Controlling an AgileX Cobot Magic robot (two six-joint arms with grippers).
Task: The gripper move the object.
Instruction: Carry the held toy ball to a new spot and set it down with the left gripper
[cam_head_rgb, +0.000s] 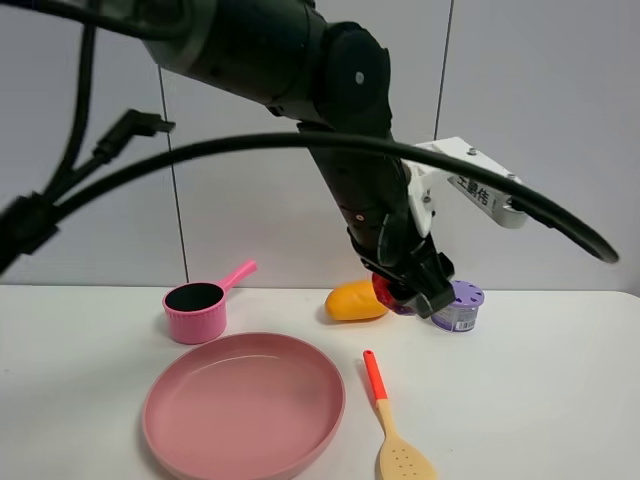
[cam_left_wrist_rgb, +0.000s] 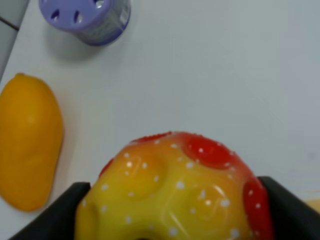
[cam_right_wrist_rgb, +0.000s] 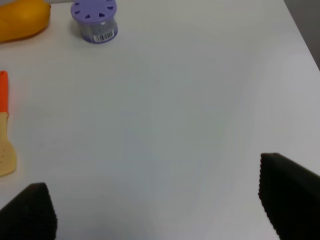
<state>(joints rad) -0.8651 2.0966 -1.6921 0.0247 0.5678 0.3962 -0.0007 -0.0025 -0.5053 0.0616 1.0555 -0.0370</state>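
The object, a bumpy red and yellow toy fruit (cam_left_wrist_rgb: 175, 185), sits between the black fingers (cam_left_wrist_rgb: 55, 215) of my left gripper (cam_left_wrist_rgb: 175, 215), which is shut on it. In the exterior high view the thick black left arm reaches across to the right. Its gripper (cam_head_rgb: 412, 288) holds the fruit (cam_head_rgb: 384, 291) low over the table, between the orange mango (cam_head_rgb: 355, 301) and the purple-lidded can (cam_head_rgb: 460, 305). The fruit does not touch the table. My right gripper (cam_right_wrist_rgb: 160, 205) is open and empty over bare white table; it does not show in the exterior high view.
A pink plate (cam_head_rgb: 245, 405) lies at the front, with a pink saucepan (cam_head_rgb: 197, 309) behind it on the left. A spatula with an orange handle (cam_head_rgb: 392, 430) lies to the right of the plate. The mango (cam_left_wrist_rgb: 27, 145) and the can (cam_left_wrist_rgb: 87, 17) also show in the left wrist view.
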